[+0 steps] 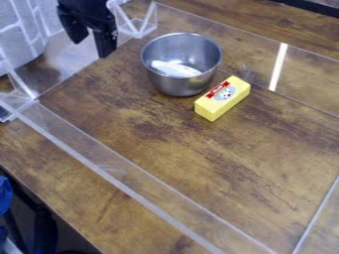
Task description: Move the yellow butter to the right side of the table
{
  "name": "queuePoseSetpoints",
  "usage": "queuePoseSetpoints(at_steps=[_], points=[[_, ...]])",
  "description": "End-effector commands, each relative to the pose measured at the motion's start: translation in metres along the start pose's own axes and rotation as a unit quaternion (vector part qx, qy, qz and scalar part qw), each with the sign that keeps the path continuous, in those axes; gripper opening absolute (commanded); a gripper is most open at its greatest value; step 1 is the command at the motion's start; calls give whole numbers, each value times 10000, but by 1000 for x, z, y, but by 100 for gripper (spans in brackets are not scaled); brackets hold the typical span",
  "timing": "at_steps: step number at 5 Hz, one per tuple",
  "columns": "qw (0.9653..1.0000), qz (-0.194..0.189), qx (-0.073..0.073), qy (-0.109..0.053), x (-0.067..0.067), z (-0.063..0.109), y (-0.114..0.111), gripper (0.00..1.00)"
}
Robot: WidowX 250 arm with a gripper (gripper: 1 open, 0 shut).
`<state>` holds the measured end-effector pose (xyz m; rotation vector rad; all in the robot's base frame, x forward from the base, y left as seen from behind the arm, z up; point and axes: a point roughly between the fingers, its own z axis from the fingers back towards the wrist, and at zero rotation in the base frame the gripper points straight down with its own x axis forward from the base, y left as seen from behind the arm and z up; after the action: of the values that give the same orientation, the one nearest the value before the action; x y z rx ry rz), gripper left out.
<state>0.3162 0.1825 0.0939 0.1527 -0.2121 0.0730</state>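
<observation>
Yellow butter (223,98) rests on the brown wood-grain table (166,154), inward of the far edge and just beside the metal bowl (181,64), which holds a pale object (173,68). Clear acrylic panels (113,167) border the tabletop; bare wood extends from the butter toward the right panel and toward the near edge. The block lies flat, label upward, its long axis diagonal, one end directed toward the far right corner and the other toward the near left. The dark gripper (95,44) hangs above the far left corner region, well apart from the butter, with the bowl between them; the butter lies to its right and nearer the camera. The fingers appear parted, although blur leaves their spacing uncertain.
</observation>
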Motion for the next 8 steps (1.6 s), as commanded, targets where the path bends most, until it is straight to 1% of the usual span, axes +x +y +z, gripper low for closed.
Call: queuePoseSetpoints(at_steps=[1, 4, 5, 6, 7, 8], points=[[9997, 187, 76, -160, 7, 14, 14, 100], [9999, -10, -101, -126, 19, 15, -6, 100], [9998, -37, -152, -111, 21, 15, -10, 100], [9991, -246, -317, -168, 29, 16, -36, 100], [9968, -582, -457, -300, 39, 24, -75, 100], [9927, -949, -569, -477, 54, 31, -118, 100]])
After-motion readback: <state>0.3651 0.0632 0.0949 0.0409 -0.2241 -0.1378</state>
